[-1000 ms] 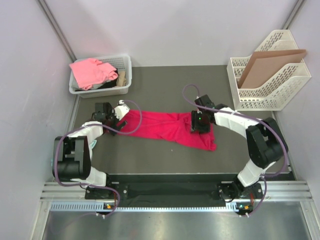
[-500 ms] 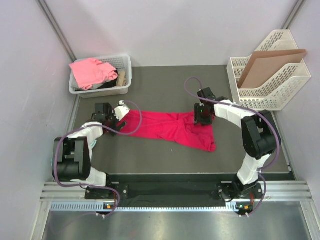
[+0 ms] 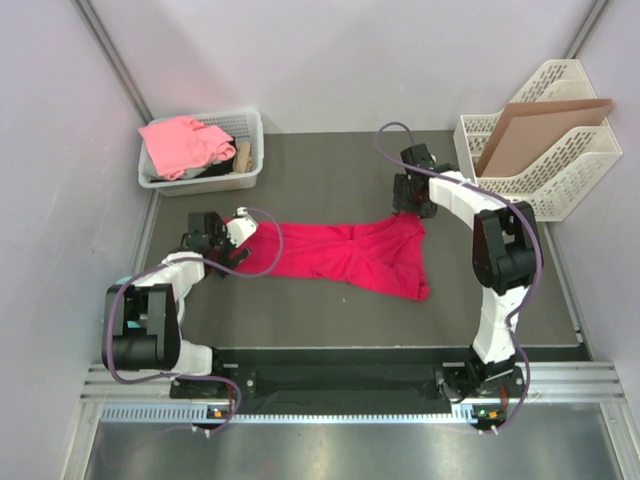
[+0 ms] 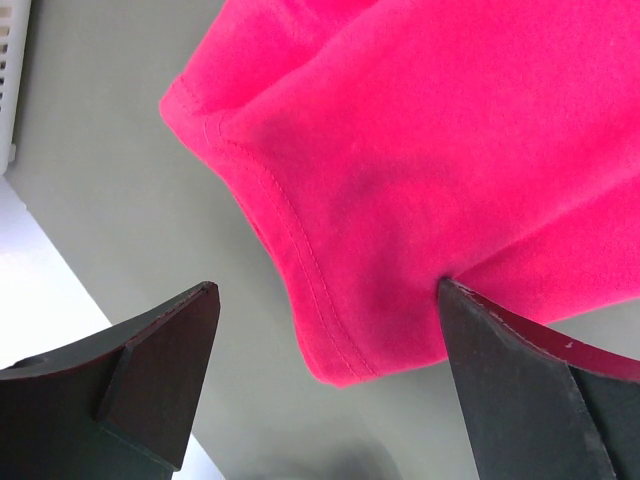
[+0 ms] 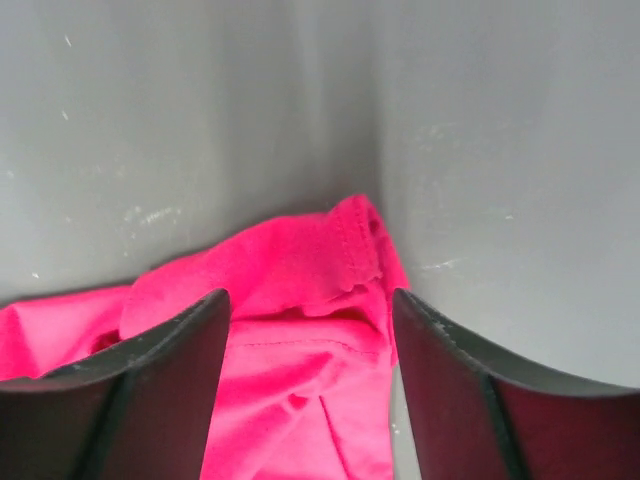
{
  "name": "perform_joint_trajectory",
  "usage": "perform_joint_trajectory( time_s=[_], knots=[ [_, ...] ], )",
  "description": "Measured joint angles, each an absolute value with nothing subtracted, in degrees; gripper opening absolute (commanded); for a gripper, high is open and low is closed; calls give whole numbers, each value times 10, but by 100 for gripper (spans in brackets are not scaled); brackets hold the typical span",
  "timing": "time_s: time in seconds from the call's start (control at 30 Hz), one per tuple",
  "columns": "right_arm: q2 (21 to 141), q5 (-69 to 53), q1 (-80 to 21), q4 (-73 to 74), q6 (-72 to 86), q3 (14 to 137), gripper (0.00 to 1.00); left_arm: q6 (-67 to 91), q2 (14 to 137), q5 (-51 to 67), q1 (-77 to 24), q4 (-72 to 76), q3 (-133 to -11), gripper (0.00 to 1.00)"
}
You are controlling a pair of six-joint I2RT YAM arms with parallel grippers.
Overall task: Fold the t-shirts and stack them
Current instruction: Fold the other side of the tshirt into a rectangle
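Right gripper [image 5: 308, 305] jaws stand apart, straddling a hemmed corner of the crimson t-shirt [image 5: 290, 265], bunched on the grey table [image 5: 500, 150].

The black two-finger left gripper [image 4: 325, 290] is spread wide and held low; the right gripper [image 5: 307, 297] is likewise parted.
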State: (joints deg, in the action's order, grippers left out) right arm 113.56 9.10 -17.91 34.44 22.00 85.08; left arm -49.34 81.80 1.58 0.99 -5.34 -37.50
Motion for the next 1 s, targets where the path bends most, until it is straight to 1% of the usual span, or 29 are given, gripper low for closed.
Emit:
perform_joint_trajectory(
  time_s=[0.07,0.13,0.23,0.3,0.37,0.47,0.5,0.57,0.63,0.73,0.9,1.0],
  knots=[
    [1135,98,-178,354,220,865,70,-496,811,12,11,-53,-369,96],
    [1130,110,-178,362,221,872,71,-499,806,7,11,-55,-365,96],
    [1095,124,-183,382,225,860,67,-500,801,2,12,-58,-362,96],
    [1034,124,-187,387,232,817,64,-502,797,-1,14,-66,-362,96],
    [945,110,-194,387,247,755,61,-503,795,-4,16,-75,-362,96],
    [815,59,-208,369,275,655,61,-503,792,-7,18,-86,-364,96],
    [781,36,-213,356,285,620,61,-504,792,-8,18,-91,-366,96],
    [751,-9,-223,338,302,568,60,-504,792,-10,18,-100,-368,96],
    [764,-49,-228,315,315,531,60,-505,792,-11,18,-108,-372,96],
    [816,-89,-231,296,327,508,59,-505,789,-13,19,-120,-373,96],
    [898,-119,-232,272,328,521,59,-505,781,-23,21,-153,-373,96],
    [934,-121,-231,263,328,538,56,-505,781,-27,22,-155,-373,96]
  ],
)
